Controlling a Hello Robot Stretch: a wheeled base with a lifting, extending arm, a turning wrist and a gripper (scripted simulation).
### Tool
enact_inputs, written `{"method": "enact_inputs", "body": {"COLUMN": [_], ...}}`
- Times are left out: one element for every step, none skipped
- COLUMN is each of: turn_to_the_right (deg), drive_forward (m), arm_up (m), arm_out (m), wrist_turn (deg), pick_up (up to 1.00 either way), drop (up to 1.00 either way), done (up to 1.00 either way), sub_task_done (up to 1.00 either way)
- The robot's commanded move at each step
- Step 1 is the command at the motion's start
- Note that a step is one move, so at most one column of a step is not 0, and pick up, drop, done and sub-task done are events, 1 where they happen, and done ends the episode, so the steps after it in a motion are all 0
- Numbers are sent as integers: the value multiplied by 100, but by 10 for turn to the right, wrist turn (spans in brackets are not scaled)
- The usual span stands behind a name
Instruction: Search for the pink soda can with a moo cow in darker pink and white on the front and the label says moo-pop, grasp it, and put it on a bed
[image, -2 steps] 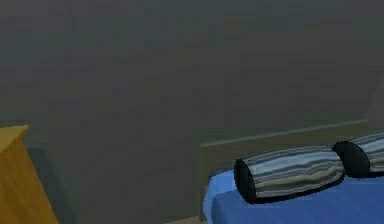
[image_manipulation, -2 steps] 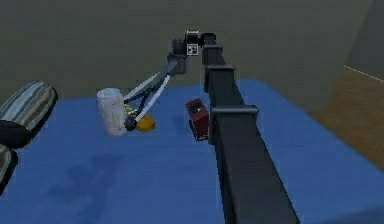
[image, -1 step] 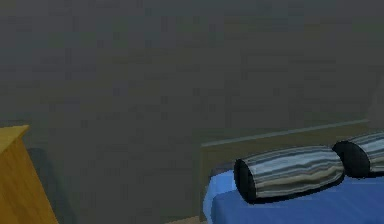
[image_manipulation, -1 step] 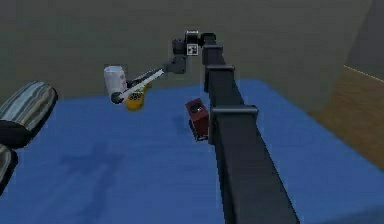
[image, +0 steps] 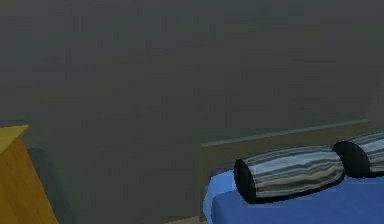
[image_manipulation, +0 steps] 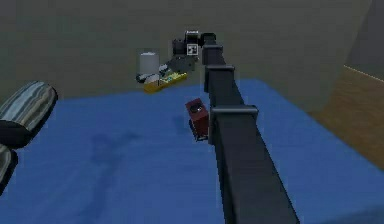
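Observation:
A bed with a blue cover (image_manipulation: 100, 150) spreads across the arm side view, and its corner is at the forward view's lower right (image: 290, 208). My arm (image_manipulation: 235, 130) reaches out over it. The gripper (image_manipulation: 158, 76) is at the far end, over the bed's far edge, with a small white cylinder (image_manipulation: 148, 62) and a yellow part beside it. I cannot tell whether it holds anything. A small dark red, can-sized thing (image_manipulation: 197, 117) sits on the blue cover just left of the arm.
Striped bolster pillows (image: 290, 172) (image: 365, 153) lie at the bed's head against a low headboard; one is at the arm side view's left (image_manipulation: 25, 110). A wooden cabinet (image: 20, 180) stands at the forward view's left. Wooden furniture (image_manipulation: 360, 110) stands beyond the bed at right. Grey walls lie behind.

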Motion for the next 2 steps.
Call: {"method": "enact_inputs", "body": {"turn_to_the_right": [0, 0], "drive_forward": [0, 0], "arm_up": [0, -22], "arm_out": [0, 0], "wrist_turn": [300, 0], "pick_up": [0, 0], "drop": [0, 0], "done": [0, 0], "sub_task_done": [0, 0]}}
